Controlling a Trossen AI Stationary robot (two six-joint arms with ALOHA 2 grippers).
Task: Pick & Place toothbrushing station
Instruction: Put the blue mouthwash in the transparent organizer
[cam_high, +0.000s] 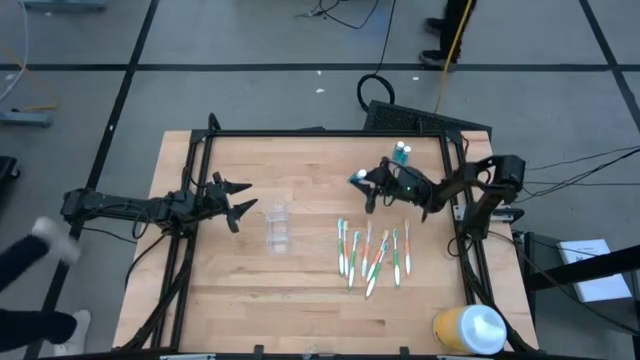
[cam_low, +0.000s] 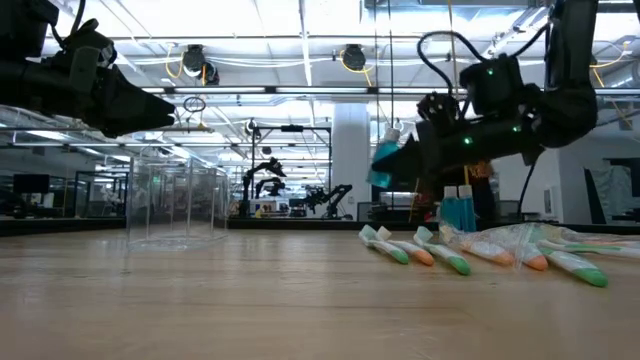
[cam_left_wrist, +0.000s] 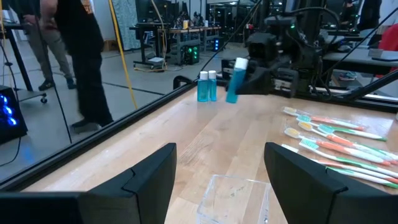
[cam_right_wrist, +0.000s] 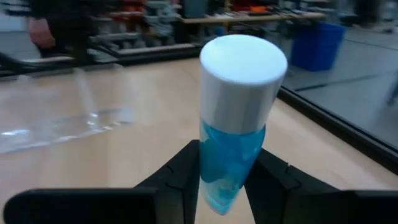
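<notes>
While the right claw (cam_right_wrist: 224, 180) grips a blue tube (cam_right_wrist: 233, 124) above the counter (cam_high: 300, 290), the left claw (cam_high: 240, 200) waits open.

Seen from the right wrist, the tube's long axis runs out from between the fingers, white cap outermost, blue body pinched. In the low view it hangs tilted above the toothbrushes (cam_high: 372, 255). Other blue tubes (cam_high: 401, 153) stand near the counter's back edge; the clear cup (cam_high: 278, 228) lies just beside the left claw.

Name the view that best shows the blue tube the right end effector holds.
Right wrist view: the blue tube fills it, clamped between the fingers. The low and left wrist views show it tilted, held above the table; the high view, only a speck.
</notes>
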